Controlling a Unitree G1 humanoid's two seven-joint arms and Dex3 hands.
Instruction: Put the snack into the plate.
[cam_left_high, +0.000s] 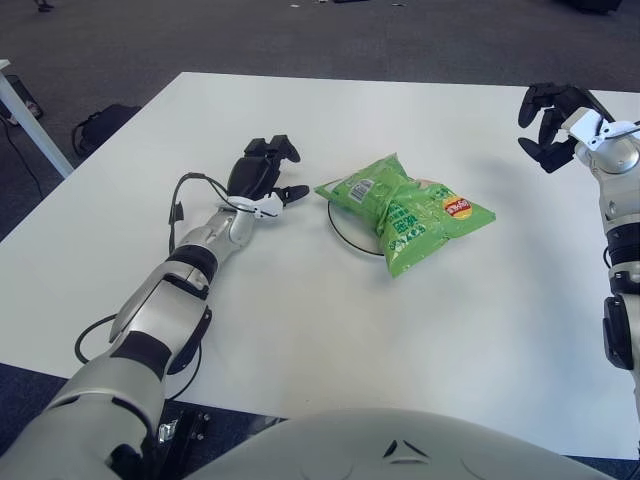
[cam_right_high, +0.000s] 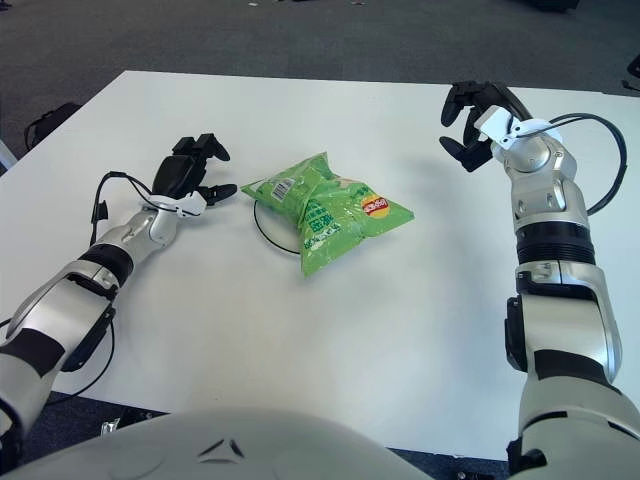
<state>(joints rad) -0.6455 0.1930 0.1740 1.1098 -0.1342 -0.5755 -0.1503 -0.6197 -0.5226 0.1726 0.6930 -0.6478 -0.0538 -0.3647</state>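
White table (cam_left_high: 330, 340): bare surface nearest the robot's body, both arms reaching forward over it; a black cable runs along the left forearm.

Snack (cam_left_high: 408, 209): green crinkled bag, lying flat at mid-table on top of the plate (cam_left_high: 345, 233); the bag covers most of the plate, leaving only the near-left arc of its rim in view; the bag's near end overhangs the rim toward the robot; no hand touches it.

Left hand (cam_left_high: 262, 176): just left of the plate, almost touching the bag; fingers loosely spread, holding nothing; one fingertip points toward the plate's rim.

Right hand (cam_right_high: 478, 122): far right, well apart from the bag, raised above the table; fingers curled partway inward, holding nothing.

Beyond the table: dark carpet; a black bag (cam_left_high: 104, 124) on the floor at far left.
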